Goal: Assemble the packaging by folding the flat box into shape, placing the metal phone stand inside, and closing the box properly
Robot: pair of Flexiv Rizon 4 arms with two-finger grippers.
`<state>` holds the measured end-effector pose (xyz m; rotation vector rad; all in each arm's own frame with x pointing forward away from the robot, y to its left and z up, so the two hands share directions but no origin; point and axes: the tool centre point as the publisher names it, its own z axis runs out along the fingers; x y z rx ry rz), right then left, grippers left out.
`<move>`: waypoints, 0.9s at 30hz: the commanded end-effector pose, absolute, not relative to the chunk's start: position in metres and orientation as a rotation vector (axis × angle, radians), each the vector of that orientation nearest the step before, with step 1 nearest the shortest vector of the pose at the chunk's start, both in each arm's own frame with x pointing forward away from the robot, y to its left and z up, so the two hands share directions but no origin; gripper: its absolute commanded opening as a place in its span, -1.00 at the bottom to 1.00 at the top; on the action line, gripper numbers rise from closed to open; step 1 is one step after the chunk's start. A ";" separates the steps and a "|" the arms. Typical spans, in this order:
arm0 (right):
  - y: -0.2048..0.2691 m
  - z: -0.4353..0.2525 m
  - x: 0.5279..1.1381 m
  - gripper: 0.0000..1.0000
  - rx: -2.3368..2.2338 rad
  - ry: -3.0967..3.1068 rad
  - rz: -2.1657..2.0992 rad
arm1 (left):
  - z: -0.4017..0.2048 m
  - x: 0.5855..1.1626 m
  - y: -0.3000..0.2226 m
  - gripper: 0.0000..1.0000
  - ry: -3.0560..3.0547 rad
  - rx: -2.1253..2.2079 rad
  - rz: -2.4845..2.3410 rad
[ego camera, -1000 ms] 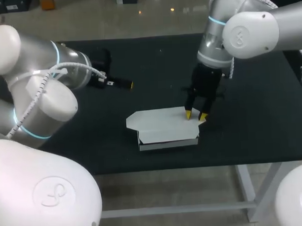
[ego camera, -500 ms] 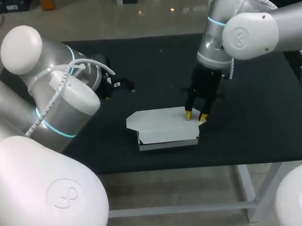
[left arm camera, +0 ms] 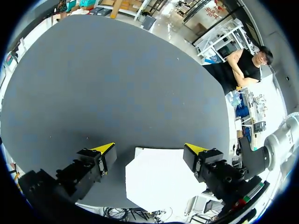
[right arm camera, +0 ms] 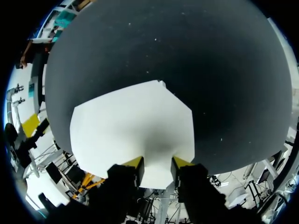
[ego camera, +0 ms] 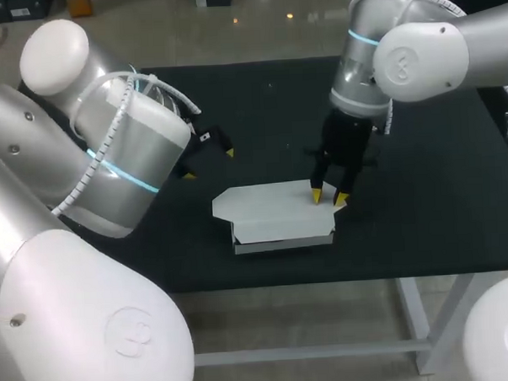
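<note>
The white box (ego camera: 276,213) lies at the middle front of the black table, its lid folded flat over the top. My right gripper (ego camera: 329,196) comes straight down on the lid's right end. In the right wrist view the lid (right arm camera: 133,123) spreads ahead of the right gripper (right arm camera: 156,162), whose yellow tips stand apart at the lid's near edge, clamping nothing that I can see. My left gripper (ego camera: 209,163) hangs wide open behind and to the left of the box. Beyond its spread tips (left arm camera: 149,149) the box (left arm camera: 161,179) shows low between them. No phone stand is visible.
The black table (ego camera: 423,200) surrounds the box on all sides, with its front edge a short way in front of the box's front wall. My bulky left arm (ego camera: 126,154) fills the view's left half and hides that part of the table.
My left arm has swung in toward the box, bringing its open gripper nearer to the box's left rear. The right gripper and the box have stayed in place.
</note>
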<state>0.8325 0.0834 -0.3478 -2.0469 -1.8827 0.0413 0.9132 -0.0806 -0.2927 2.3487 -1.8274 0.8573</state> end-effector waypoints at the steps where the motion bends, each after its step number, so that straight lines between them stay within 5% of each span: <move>1: 0.085 -0.348 0.831 -0.15 -2.050 -1.884 0.041 | -0.287 0.913 -0.083 1.00 -1.946 2.644 0.355; 27: 0.083 -0.352 0.833 -0.15 -2.054 -1.875 0.051 | -0.294 0.911 -0.094 1.00 -1.776 2.586 -0.059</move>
